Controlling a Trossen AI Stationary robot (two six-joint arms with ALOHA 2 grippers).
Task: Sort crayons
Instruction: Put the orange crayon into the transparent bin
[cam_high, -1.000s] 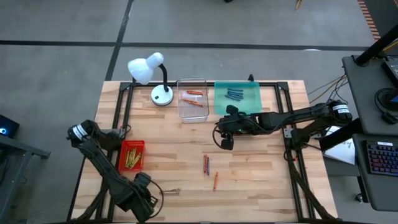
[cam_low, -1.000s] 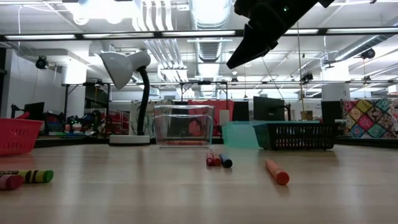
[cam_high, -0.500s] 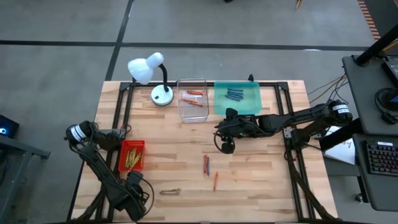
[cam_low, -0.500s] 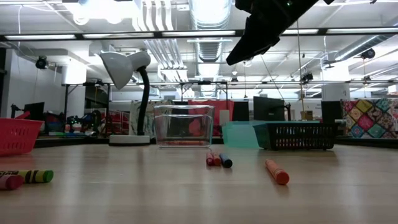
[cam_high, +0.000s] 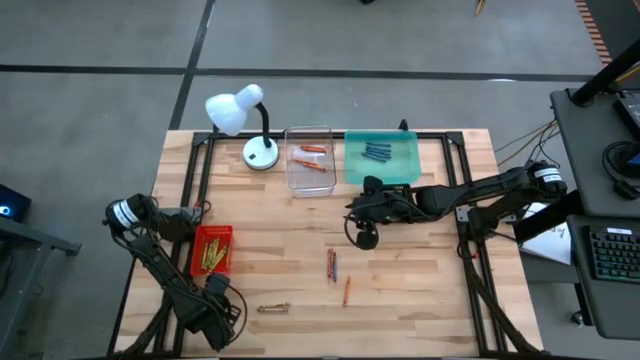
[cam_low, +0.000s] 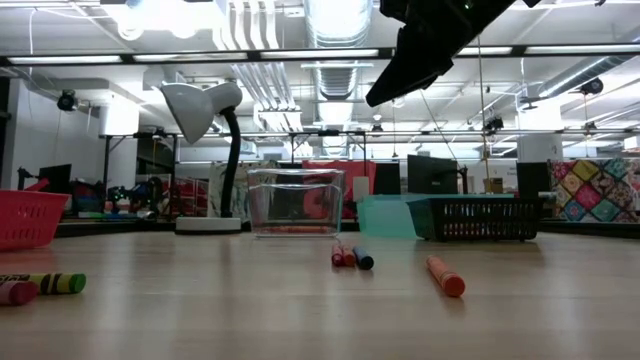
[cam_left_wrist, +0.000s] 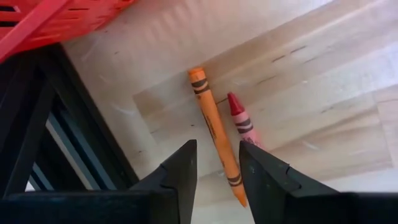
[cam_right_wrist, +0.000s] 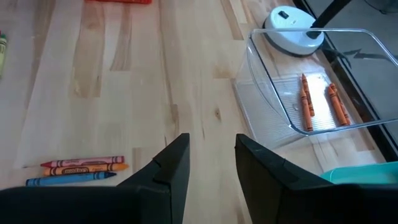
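Between the left arm's dark jaws lies a thin orange wax crayon (cam_left_wrist: 214, 132) with black wrapper bands, a red wax crayon (cam_left_wrist: 244, 122) just beside it on the pale blond wooden table (cam_left_wrist: 323, 74). A red slatted plastic tray (cam_left_wrist: 59, 17) sits beyond. Ahead of the right arm's dark jaws, a clear plastic tray (cam_right_wrist: 298, 93) holds orange crayons (cam_right_wrist: 306, 101); red, orange and blue crayons (cam_right_wrist: 78, 170) lie together, and a teal plastic tray (cam_high: 382, 158) holds blue ones.

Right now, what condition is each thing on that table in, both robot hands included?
Left hand: open, low over an orange crayon, a red crayon beside it.
Right hand: open, empty, raised above the table.
Clear tray: holds orange crayons.
Teal tray: holds blue crayons.
Red tray: holds yellow crayons.
Loose crayons: lying flat mid-table.
Desk lamp: upright.
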